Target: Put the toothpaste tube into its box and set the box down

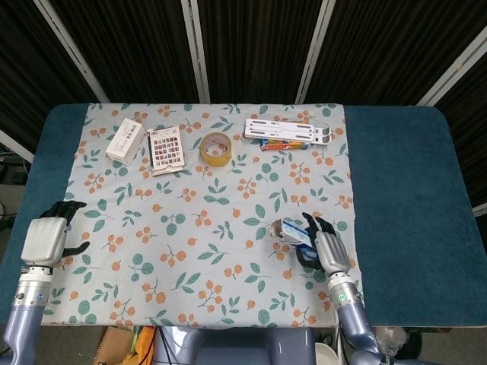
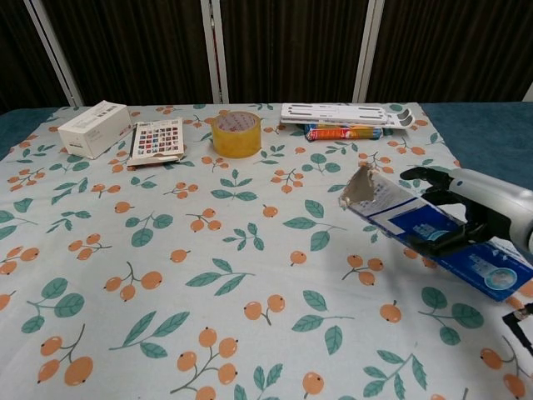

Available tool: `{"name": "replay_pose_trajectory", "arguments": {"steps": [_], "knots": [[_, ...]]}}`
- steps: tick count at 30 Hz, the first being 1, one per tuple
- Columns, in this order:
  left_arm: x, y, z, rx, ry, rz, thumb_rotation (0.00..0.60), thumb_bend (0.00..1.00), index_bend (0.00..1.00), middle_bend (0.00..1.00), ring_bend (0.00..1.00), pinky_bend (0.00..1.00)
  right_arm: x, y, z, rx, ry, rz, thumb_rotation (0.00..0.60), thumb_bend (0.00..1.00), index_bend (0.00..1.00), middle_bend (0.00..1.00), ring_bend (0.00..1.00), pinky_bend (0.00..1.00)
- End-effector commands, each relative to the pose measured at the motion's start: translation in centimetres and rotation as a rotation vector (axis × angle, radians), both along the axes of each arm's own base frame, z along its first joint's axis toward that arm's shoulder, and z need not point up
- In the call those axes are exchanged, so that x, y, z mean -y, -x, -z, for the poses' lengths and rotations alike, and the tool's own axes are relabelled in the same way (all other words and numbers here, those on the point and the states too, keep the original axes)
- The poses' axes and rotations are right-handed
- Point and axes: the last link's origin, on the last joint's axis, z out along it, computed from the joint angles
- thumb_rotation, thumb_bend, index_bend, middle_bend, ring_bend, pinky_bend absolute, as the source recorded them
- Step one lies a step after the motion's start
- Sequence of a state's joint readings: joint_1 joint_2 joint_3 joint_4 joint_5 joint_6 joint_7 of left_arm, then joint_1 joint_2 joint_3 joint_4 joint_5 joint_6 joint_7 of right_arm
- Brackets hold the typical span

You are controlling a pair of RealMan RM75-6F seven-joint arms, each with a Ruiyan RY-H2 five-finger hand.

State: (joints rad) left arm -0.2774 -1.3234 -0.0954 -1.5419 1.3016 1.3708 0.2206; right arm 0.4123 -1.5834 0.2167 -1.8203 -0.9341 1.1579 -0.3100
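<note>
A blue and white toothpaste box (image 2: pixel 425 232) is held in my right hand (image 2: pixel 479 208), tilted, its torn open end pointing left and up above the floral cloth. In the head view the box (image 1: pixel 291 231) juts left from the right hand (image 1: pixel 326 249) near the cloth's lower right. No tube shows outside the box; whether one is inside is hidden. My left hand (image 1: pixel 47 239) hangs at the left table edge with fingers apart and nothing in it; the chest view does not show it.
At the far side lie a white carton (image 1: pixel 125 140), a colourful card booklet (image 1: pixel 167 149), a yellow tape roll (image 1: pixel 216 147), a white folding stand (image 1: pixel 288 130) and a small colourful pack (image 2: pixel 343 132). The floral cloth (image 1: pixel 213 220) covers the blue table (image 1: pixel 403 175).
</note>
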Motion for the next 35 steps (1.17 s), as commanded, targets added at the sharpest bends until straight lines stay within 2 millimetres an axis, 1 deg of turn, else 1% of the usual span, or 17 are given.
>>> {"name": "replay_pose_trajectory", "arguments": {"steps": [1,7,11,12,14,16,17,20,21,23,26,29,32,35], "knots": [[0.0,0.0,-0.1,0.002,-0.003,-0.003,0.6,0.0,0.23,0.21,0.17,0.33,-0.1,-0.6,-0.4,-0.013,0.002,-0.033,0.6,0.31,0.0,0.28,0.0,0.0],[0.1,-0.1,-0.2,0.003,-0.007,0.0,0.6,0.0,0.22,0.19,0.16,0.3,-0.4,0.0,-2.3,-0.054,0.017,-0.058,0.6,0.28,0.0,0.2,0.0,0.0],[0.2,-0.2,-0.3,0.0,-0.005,0.011,0.6,0.0,0.21,0.15,0.13,0.26,-0.7,1.1,-4.7,-0.133,0.053,-0.096,0.6,0.28,0.0,0.17,0.0,0.0],[0.3,-0.3,-0.3,-0.006,-0.004,0.019,0.6,0.0,0.2,0.14,0.12,0.25,-0.8,1.8,-5.9,-0.182,0.074,-0.119,0.6,0.28,0.0,0.16,0.0,0.0],[0.4,-0.4,-0.4,-0.015,-0.001,0.029,0.6,0.0,0.19,0.11,0.1,0.23,-1.1,2.7,-7.4,-0.252,0.095,-0.15,0.6,0.28,0.0,0.14,0.0,0.0],[0.6,-0.6,-0.6,-0.025,-0.001,0.043,0.6,0.0,0.16,0.09,0.07,0.19,-1.6,4.4,-9.4,-0.363,0.118,-0.186,0.6,0.28,0.0,0.11,0.0,0.0],[0.7,-0.6,-0.7,-0.029,0.002,0.049,0.6,0.0,0.14,0.07,0.05,0.17,-2.1,5.4,-10.6,-0.424,0.125,-0.203,0.6,0.27,0.0,0.09,0.0,0.0],[1.4,-0.7,-1.1,-0.04,0.014,0.056,0.6,0.0,0.08,0.01,0.01,0.11,-3.4,7.7,-13.1,-0.54,0.148,-0.224,0.6,0.26,0.0,0.04,0.0,0.0],[1.8,-0.7,-1.3,-0.052,0.023,0.056,0.6,0.0,0.07,0.0,0.0,0.1,-4.2,8.8,-14.1,-0.578,0.148,-0.221,0.6,0.26,0.0,0.03,0.0,0.0],[2.3,-0.5,-1.7,-0.081,0.031,0.056,0.6,0.0,0.03,0.0,0.0,0.07,-5.4,10.1,-15.4,-0.614,0.152,-0.219,0.6,0.26,0.0,0.02,0.0,0.0],[3.2,-0.3,-2.2,-0.118,0.035,0.054,0.6,0.0,0.01,0.0,0.0,0.04,-6.9,11.5,-16.7,-0.654,0.171,-0.227,0.6,0.26,0.0,0.0,0.0,0.0],[4.1,0.1,-2.8,-0.132,0.027,0.049,0.6,0.0,0.0,0.0,0.0,0.01,-8.1,12.6,-17.8,-0.681,0.227,-0.238,0.6,0.26,0.0,0.0,0.0,0.0],[5.1,0.4,-3.1,-0.135,0.015,0.048,0.6,0.0,0.0,0.0,0.0,0.0,-8.9,13.6,-18.1,-0.626,0.284,-0.197,0.6,0.26,0.0,0.0,0.0,0.0],[5.3,0.3,-3.1,-0.139,-0.001,0.077,0.6,0.0,0.0,0.0,0.0,0.0,-8.8,13.6,-18.4,-0.56,0.343,-0.184,0.6,0.26,0.0,0.0,0.0,0.0]]}}
